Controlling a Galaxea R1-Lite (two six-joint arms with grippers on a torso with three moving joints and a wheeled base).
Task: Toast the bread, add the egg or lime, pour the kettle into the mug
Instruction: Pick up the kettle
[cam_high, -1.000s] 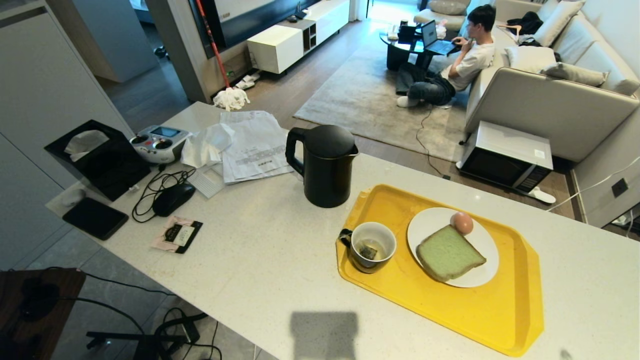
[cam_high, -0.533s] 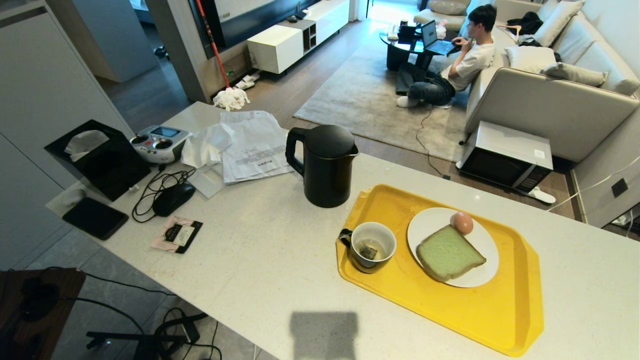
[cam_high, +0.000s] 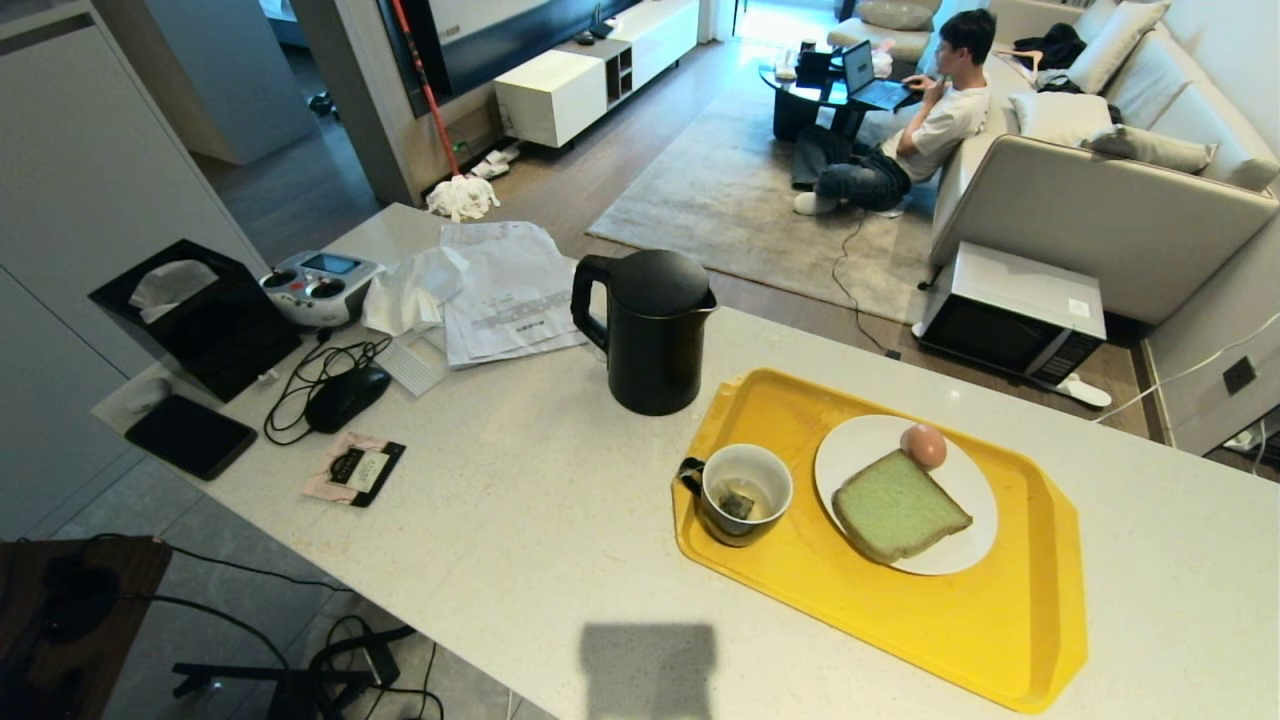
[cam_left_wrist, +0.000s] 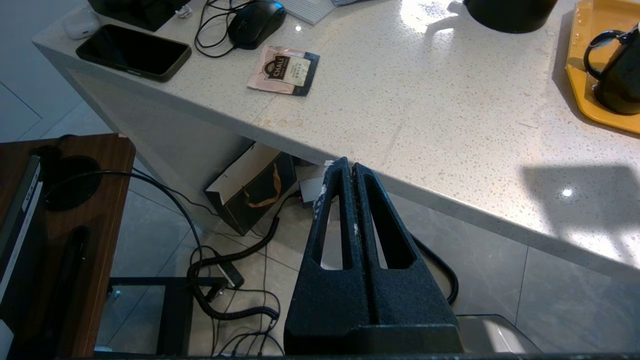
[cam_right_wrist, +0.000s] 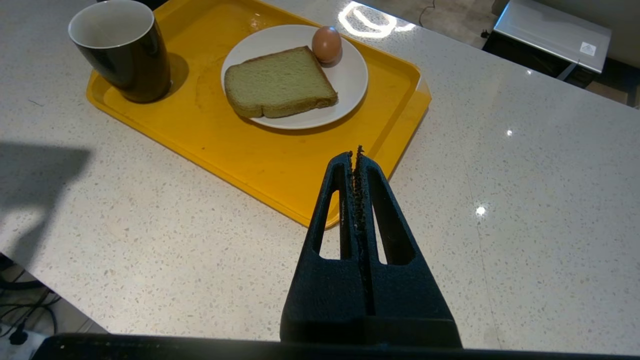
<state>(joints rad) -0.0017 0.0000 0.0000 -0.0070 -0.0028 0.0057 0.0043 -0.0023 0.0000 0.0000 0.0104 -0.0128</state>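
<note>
On my speckled counter (cam_high: 520, 520), the kettle (cam_high: 650, 330) stands left of the yellow tray (cam_high: 900, 620) holding mug (cam_high: 745, 492), bread (cam_high: 895, 505) and egg (cam_high: 924, 445). Both grippers, left (cam_left_wrist: 347, 167) and right (cam_right_wrist: 355, 155), have jaws closed, empty. I'd take the heavy kettle by its handle.

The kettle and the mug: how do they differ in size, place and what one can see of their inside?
The kettle is tall and much bigger; the mug is short and small. The kettle stands on the bare counter, while the mug stands on the yellow tray. The kettle's lid is closed; the mug is open, white inside, with a tea bag at the bottom. Both are black outside, upright, and have a black handle.
</note>
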